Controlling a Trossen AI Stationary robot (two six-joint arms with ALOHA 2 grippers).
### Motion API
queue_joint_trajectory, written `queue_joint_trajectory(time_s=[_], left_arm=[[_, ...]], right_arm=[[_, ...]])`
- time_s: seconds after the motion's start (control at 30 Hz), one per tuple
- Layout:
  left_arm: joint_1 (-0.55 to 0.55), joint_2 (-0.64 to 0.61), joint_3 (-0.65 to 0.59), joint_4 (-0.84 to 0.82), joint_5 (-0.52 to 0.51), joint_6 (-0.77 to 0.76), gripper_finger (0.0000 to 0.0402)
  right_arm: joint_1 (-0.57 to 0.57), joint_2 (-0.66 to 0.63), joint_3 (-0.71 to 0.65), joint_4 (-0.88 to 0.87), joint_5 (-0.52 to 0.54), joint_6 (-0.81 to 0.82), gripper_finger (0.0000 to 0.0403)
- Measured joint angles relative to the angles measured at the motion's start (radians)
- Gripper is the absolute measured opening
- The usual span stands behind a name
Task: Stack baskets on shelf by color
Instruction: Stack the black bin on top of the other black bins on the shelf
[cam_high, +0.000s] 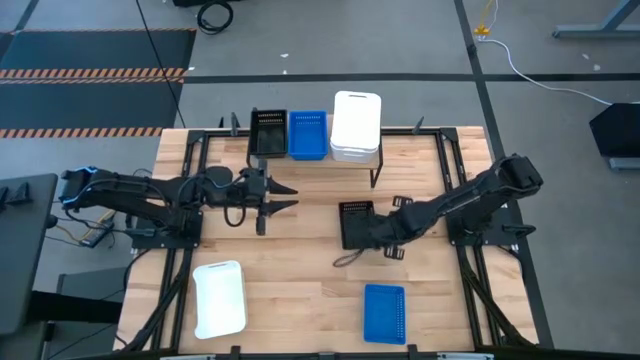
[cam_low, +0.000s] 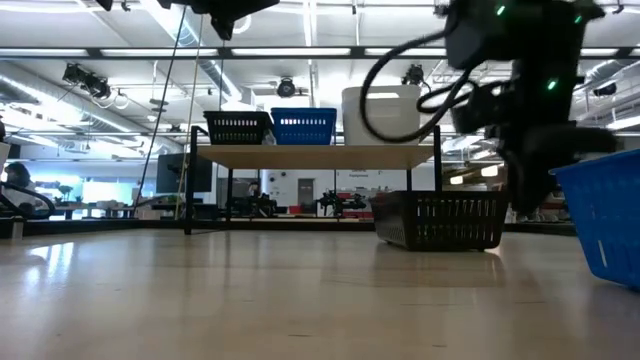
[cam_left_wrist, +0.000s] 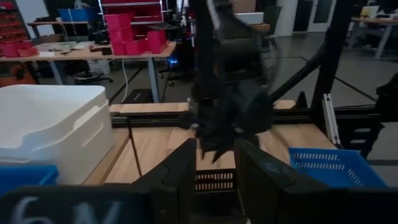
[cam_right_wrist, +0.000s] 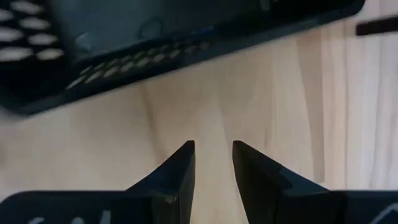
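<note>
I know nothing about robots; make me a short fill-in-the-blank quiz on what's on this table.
1. On the wooden-topped shelf, the blue perforated plastic basket sits between the black one and the ___ one.
2. Off the shelf, ___ baskets rest on the wooden table.
3. The right end effector hovers beside the ___ basket on the table.

Missing words: white; three; black

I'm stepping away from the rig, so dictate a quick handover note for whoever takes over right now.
Left gripper: open, empty, mid-table left.
Right gripper: open, empty, beside the loose black basket at table centre.
Shelf: one black basket, one blue basket, one white basket, side by side.
Left: that loose black, the front white basket and front blue basket go on their colours.
</note>
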Motion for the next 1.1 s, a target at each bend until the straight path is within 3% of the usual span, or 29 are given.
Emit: queue_joint_trajectory(time_s=[0.23,0.47,0.6,0.83,0.93,1.1], left_arm=[[-0.022,0.000,0.000,0.000,0.001,0.007,0.0117],[-0.022,0.000,0.000,-0.001,-0.001,0.026,0.0117],[-0.028,0.000,0.000,-0.014,-0.001,0.026,0.0117],[-0.089,0.034,0.000,-0.028,0.006,0.016,0.0117],[-0.113,0.084,0.001,-0.004,0.002,-0.008,0.0117],[-0.121,0.204,0.059,0.001,-0.035,-0.031,0.0117]], right_arm=[[-0.114,0.000,-0.048,0.232,-0.038,-0.196,0.0114],[-0.130,0.000,-0.035,0.424,-0.046,-0.347,0.0108],[-0.130,0.000,-0.035,0.360,-0.065,-0.302,0.0105],[-0.079,-0.002,-0.036,0.095,-0.066,-0.085,0.0105],[-0.032,-0.034,-0.036,0.092,-0.041,-0.021,0.0105],[0.059,-0.160,-0.042,0.188,0.110,0.017,0.0105]])
